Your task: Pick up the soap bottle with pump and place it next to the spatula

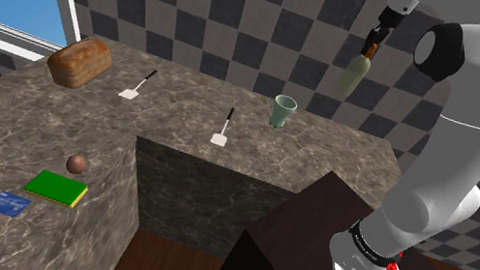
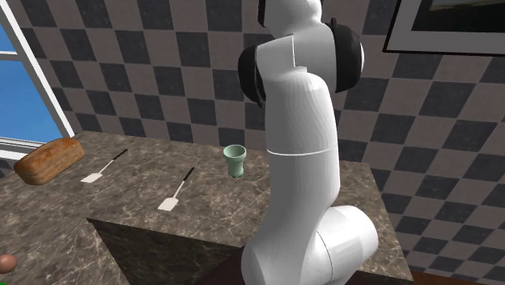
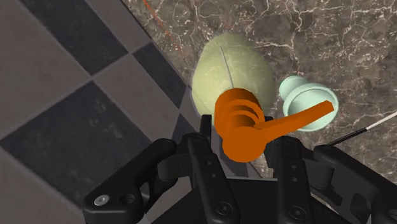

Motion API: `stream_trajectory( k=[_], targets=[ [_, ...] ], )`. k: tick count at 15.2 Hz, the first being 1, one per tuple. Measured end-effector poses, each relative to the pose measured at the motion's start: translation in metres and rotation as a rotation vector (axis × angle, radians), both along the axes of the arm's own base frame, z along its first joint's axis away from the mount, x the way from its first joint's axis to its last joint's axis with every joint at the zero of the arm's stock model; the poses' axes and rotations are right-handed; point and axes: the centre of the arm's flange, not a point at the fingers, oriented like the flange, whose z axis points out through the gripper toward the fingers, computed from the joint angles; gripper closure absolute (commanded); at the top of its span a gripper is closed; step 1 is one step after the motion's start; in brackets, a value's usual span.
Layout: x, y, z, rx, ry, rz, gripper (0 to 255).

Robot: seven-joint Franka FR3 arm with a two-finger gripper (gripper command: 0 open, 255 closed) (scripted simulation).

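Gripper (image 3: 243,141) clamped tight on the soap bottle (image 3: 226,70), fingers pinching it right under the orange pump (image 3: 254,121), and the pale green body dangles below, clear of the bench (image 1: 184,101). So the pick looks done and we're in the carry! From the shoulder view the soap bottle (image 1: 357,73) hangs a bit tilted in the air, above the cup (image 1: 283,111) and off to its right. Looking down past the gripper, that pale green cup (image 3: 305,105) sits just beside the bottle's outline, so it's the thing to watch. Further out, on the far side of the cup from the bottle, lies a spatula (image 1: 223,129), white blade and dark handle, flat on the bench. Well beyond the cup again there's a second spatula (image 1: 139,86), with a bread loaf (image 1: 79,61) past that. The next move, I'd say, is to swing across over the cup without clipping it, then lower the bottle upright onto bare bench beside the spatula before letting go.
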Motion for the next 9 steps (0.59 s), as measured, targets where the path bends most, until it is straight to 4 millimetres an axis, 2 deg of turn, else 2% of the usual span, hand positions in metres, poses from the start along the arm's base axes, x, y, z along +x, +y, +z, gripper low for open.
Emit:
stream_trajectory(
  k=[9],
  targets=[
    [0.0, 0.0, 0.048, 0.0, 0.0, 0.0, 255]
  ],
)
